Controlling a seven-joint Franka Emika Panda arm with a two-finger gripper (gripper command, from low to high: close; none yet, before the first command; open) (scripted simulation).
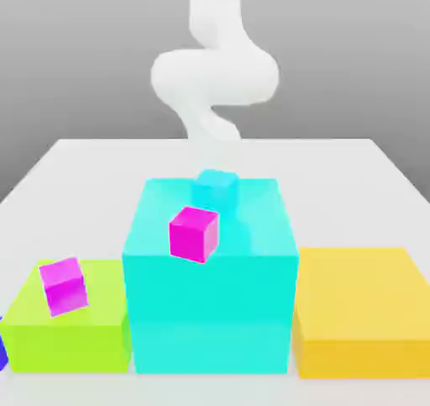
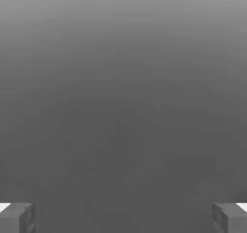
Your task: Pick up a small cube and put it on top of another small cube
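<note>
Spreading across the middle and lower part of the exterior view, the bench [image 1: 353, 186] is carrying the blocks, while the arm [image 1: 214, 76] is hanging down from the top centre. The cyan block [image 1: 210, 312] is filling the lower centre, the yellow block [image 1: 361, 303] is sitting at the exterior view's lower right, and the green block [image 1: 67, 345] is lying at its lower left. The end effector [image 2: 123, 218] is holding its fingers spread wide, pinching nothing. The blue cube [image 1: 2, 345] is peeking in at the exterior view's far left edge, just beside the green block.

Reaching it is probably the step in hand. Doing it well is calling for swinging wide of the tall cyan block, squaring the fingers to the cube's faces, and lowering straight without brushing the green block or nudging its magenta cube [image 1: 65, 287]. Which cube is serving as the base, I cannot tell.
</note>
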